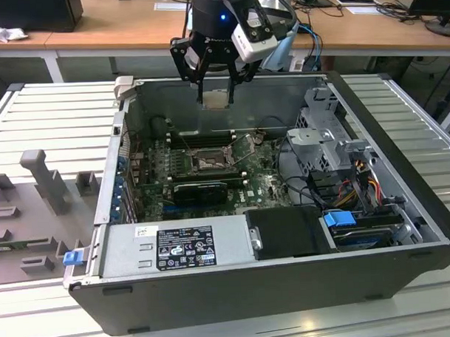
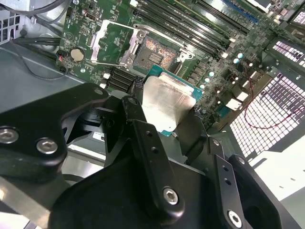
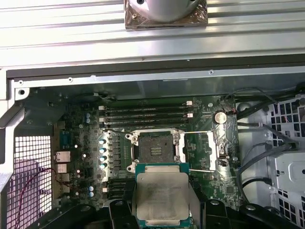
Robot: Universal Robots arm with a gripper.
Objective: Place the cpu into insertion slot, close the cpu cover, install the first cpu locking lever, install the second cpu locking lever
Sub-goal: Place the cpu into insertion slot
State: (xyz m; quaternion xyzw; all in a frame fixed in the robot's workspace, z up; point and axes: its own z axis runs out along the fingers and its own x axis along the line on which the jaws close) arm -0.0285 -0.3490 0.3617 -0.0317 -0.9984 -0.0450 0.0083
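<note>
1. My fingers point(image 2: 143, 138) are closed part-way, as far as the cpu point(image 3: 162, 195) lets them, pinching it by two opposite edges; its pale metal face lies flat between them in both wrist views.
2. In the exterior view my gripper point(image 1: 216, 95) hangs high over the inside of the computer case point(image 1: 288, 284), the chip apart from everything below it.
3. The insertion slot point(image 3: 153, 152) is bare, its dark centre exposed inside the silvery rim, lower than the chip and about straight beneath it.
4. The cpu cover point(image 3: 202, 151) is swung open off the slot and sits just beside it, towards the exterior view's right.
5. Long black memory slots point(image 3: 143, 114) run just beyond the socket on the green motherboard point(image 1: 263, 189).
6. The case rests open on a ribbed metal bench point(image 1: 53, 123).
</note>
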